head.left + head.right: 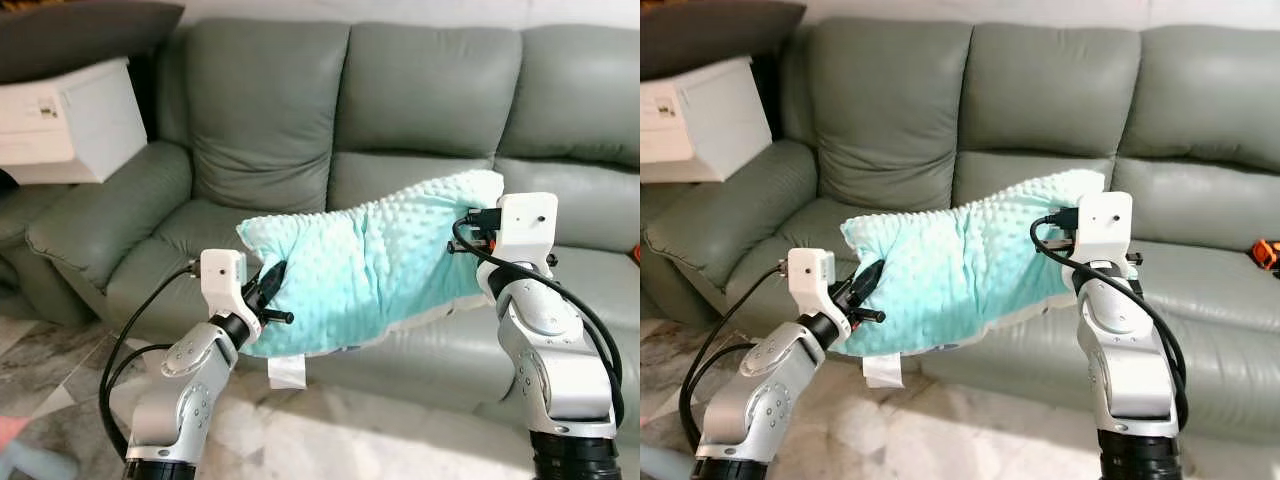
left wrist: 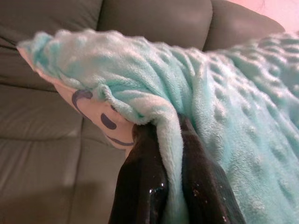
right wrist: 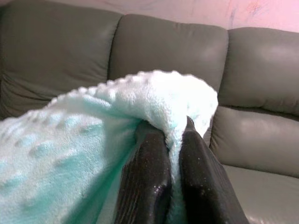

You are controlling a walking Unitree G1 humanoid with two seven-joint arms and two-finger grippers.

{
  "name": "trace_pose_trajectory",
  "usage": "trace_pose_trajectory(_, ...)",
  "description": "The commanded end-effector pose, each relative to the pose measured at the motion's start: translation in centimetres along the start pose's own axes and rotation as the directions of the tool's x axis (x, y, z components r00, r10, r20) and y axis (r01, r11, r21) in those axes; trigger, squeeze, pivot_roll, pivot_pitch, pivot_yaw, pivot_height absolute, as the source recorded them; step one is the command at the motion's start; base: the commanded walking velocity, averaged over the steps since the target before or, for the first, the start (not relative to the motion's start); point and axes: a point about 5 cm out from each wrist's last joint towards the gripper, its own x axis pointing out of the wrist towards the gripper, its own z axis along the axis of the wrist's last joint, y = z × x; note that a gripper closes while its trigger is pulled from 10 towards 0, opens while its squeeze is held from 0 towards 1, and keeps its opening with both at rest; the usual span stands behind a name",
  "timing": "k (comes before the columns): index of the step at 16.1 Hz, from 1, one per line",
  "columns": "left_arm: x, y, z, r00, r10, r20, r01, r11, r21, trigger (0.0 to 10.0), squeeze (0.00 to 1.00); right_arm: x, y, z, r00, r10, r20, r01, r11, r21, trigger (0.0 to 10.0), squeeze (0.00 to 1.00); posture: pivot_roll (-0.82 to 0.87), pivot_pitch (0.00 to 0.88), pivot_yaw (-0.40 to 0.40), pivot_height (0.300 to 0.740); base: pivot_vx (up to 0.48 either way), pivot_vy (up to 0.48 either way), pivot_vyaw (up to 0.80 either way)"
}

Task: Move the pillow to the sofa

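Both grippers, left gripper [image 2: 170, 154] and right gripper [image 3: 174, 154], are clamped on opposite edges of the mint pillow [image 1: 370, 265], holding it in the air in front of the sofa [image 1: 420, 90], so carrying it over the seat, lowering and release seem left.

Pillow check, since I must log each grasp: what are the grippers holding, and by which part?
Both hold the mint pillow: the left gripper pinches its left edge, the right gripper its right edge, in front of the sofa.
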Motion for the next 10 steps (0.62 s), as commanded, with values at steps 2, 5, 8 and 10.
trace_pose_trajectory(2, 0.37, -0.65, 0.42, 1.000, -0.020, 0.020, 0.020, 1.000, -0.002, 10.0, 0.00, -0.11, -0.40, 0.53, 1.000, -0.015, 0.023, 0.015, 1.000, -0.004, 10.0, 0.00, -0.11, 0.000, 0.015, 0.740, 0.000, 0.000, 0.00)
trace_pose_trajectory(5, 0.39, -0.67, 0.57, 0.999, -0.029, 0.032, 0.028, 1.000, 0.004, 10.0, 0.00, -0.12, -0.38, 0.52, 1.000, -0.015, 0.022, 0.015, 1.000, -0.004, 10.0, 0.00, -0.11, 0.000, 0.016, 0.740, 0.000, 0.000, 0.00)
trace_pose_trajectory(8, 0.32, -0.73, 0.57, 0.998, -0.042, 0.036, 0.042, 0.999, 0.006, 10.0, 0.00, -0.12, -0.39, 0.55, 1.000, -0.015, 0.024, 0.015, 1.000, -0.005, 10.0, 0.00, -0.11, 0.000, 0.016, 0.740, 0.000, 0.000, 0.00)
trace_pose_trajectory(10, 0.28, -0.68, 0.53, 0.998, -0.044, 0.037, 0.044, 0.999, 0.005, 10.0, 0.00, -0.10, -0.41, 0.56, 1.000, -0.014, 0.024, 0.015, 1.000, -0.005, 10.0, 0.00, -0.11, 0.000, 0.014, 0.740, 0.000, 0.000, 0.00)
